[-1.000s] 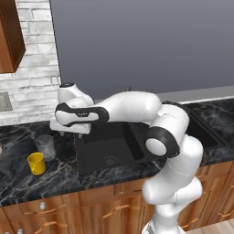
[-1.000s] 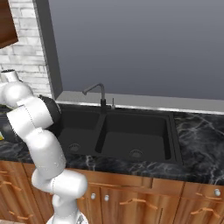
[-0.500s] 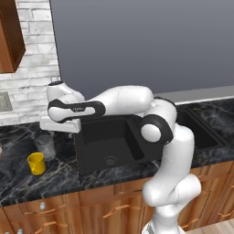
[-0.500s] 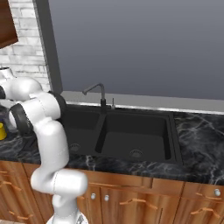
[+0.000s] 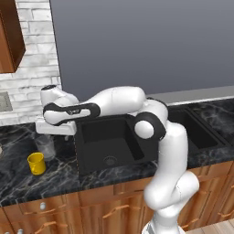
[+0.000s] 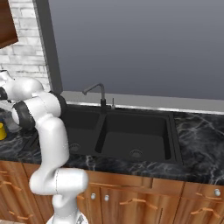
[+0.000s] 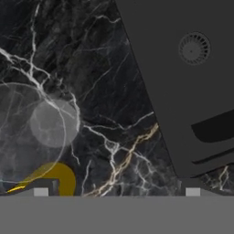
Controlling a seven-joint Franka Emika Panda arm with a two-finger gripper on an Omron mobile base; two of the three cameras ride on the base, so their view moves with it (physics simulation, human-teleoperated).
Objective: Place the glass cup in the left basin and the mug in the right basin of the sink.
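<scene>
Now your gripper [image 5: 51, 135] has swung left over the cup [image 5: 45, 146], jaws apart; mug [image 5: 36, 163] just beside, sink [image 5: 109, 141] rightward.

Counter [image 5: 64, 176]: sink [image 5: 151, 157] set in, faucet [image 6: 99, 92] behind divider. Cup [image 5: 45, 147] left of left basin [image 5: 109, 144]; mug [image 5: 36, 163] just before cup.
</scene>
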